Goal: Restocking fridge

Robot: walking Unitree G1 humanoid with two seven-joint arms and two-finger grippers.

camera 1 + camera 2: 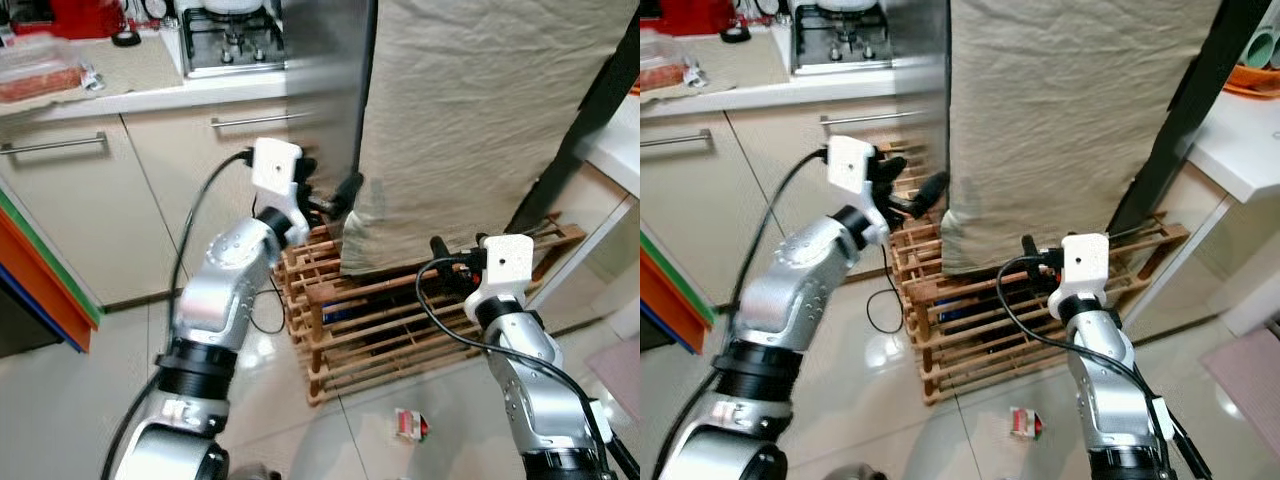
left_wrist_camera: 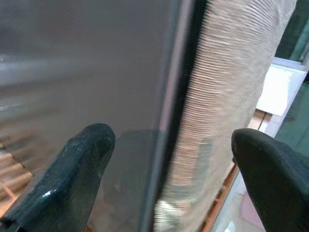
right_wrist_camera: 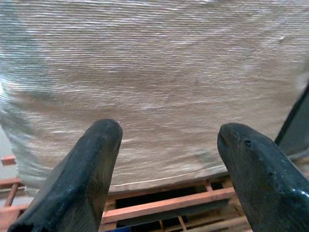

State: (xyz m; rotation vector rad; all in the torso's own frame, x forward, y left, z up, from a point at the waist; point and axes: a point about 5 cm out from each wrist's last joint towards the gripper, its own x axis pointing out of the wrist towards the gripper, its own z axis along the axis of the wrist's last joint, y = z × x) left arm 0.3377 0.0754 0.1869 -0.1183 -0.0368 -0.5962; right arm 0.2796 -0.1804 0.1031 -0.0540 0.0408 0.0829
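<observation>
Our left hand [image 1: 335, 195], fingers spread, reaches at the fridge [image 1: 325, 90] edge just ahead, beside the cloth [image 1: 480, 120]. Our right hand [image 3: 166, 159], released, faces the cloth, the rack [image 1: 370, 320] below it.

cloth [image 1: 480, 120] over rack [image 1: 400, 320]; carton [image 1: 410, 425] perhaps before

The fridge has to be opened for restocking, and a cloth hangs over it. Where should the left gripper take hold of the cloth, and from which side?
Probably the cloth's lower left corner, coming from the left. That free edge hangs beside the grey fridge side, and the open left gripper already straddles it; the rest lies flat.
</observation>
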